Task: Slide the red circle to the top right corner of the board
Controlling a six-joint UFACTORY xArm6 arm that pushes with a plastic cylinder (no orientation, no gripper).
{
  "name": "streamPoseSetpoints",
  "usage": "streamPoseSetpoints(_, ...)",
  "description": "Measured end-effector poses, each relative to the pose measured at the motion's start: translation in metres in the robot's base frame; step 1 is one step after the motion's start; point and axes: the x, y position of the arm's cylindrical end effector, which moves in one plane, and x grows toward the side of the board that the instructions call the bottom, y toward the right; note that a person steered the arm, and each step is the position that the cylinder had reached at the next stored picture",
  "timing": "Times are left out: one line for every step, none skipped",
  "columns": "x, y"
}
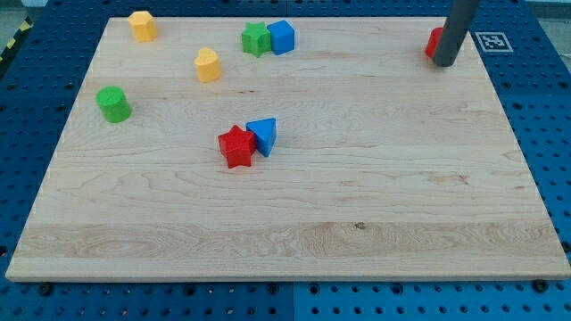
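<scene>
A pale wooden board (294, 223) lies on a blue pegboard table (27, 134), whose rows of small holes show all around it. At two o'clock sits a black-and-white marker tag (492, 41); at ten o'clock, yellow-black hazard tape (12, 43).

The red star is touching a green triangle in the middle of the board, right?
Not quite. The red star is touching a triangle near the middle of the board, but the camera view shows that triangle is blue, not green. The green blocks sit elsewhere, at the view's left and top.
</scene>
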Motion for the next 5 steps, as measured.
streamPoseSetpoints(-0.018, -0.007)
streamPoseSetpoints(-0.027, -0.007)
streamPoseSetpoints(-0.035, -0.007)
streamPoseSetpoints(-0.049, -0.007)
streamPoseSetpoints(-0.058, -0.008)
